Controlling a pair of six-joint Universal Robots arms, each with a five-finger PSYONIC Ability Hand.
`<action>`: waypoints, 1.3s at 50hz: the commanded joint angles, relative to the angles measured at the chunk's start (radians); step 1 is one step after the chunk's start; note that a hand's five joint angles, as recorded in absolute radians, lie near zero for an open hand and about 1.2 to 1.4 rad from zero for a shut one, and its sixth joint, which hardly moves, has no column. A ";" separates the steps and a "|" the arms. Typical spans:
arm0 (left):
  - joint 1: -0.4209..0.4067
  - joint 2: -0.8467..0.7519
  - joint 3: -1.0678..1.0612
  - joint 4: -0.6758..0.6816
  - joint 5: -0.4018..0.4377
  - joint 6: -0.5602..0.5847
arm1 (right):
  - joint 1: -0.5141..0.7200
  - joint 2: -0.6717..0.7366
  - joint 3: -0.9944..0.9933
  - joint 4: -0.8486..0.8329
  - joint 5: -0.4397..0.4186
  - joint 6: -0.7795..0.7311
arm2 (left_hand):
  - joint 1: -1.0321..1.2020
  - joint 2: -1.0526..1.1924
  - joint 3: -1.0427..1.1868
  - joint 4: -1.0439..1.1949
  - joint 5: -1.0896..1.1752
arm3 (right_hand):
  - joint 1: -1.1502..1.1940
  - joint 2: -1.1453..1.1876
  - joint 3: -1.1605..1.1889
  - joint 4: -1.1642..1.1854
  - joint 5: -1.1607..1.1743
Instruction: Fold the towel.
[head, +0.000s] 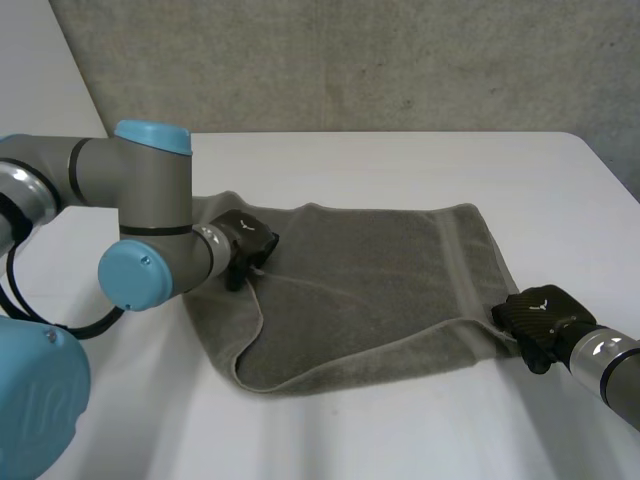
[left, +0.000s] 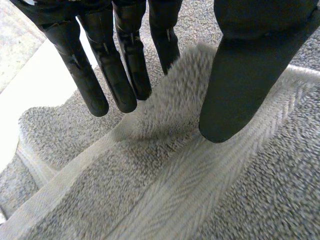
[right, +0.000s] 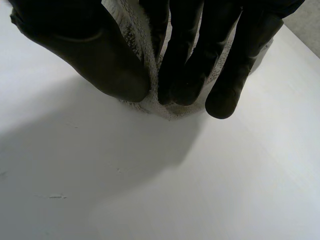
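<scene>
Nearest the robot, the right hand (head: 535, 318) is pinching the towel (head: 370, 290) at its near right corner, squeezing the cloth between thumb and fingers (right: 185, 65). From there the grey towel is lying across the white table (head: 420, 430) toward the left hand (head: 245, 243). That hand is grasping 1 raised ridge of cloth near the left edge, between straight fingers (left: 125, 75) and thumb. Beside this hand, on its near side, the left edge is curling over onto the towel. Beyond both hands, a rough grey wall (head: 350, 60) is standing behind the table.
</scene>
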 joint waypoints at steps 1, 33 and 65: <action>0.000 0.068 -0.125 0.050 -0.010 0.003 | 0.000 0.000 0.000 0.000 0.000 0.000 | 0.035 0.033 0.033 0.033 0.034 | 0.072 0.079 0.062 0.063 0.055; 0.000 0.102 -0.248 0.242 -0.007 0.004 | 0.000 0.000 0.003 0.000 0.003 -0.002 | 0.198 0.197 0.197 0.197 0.198 | 0.072 0.079 0.062 0.063 0.055; 0.250 0.660 -0.848 0.331 0.000 -0.112 | -0.179 -0.224 -0.149 0.390 -0.055 -0.235 | 0.583 0.582 0.581 0.582 0.582 | 0.072 0.079 0.062 0.063 0.055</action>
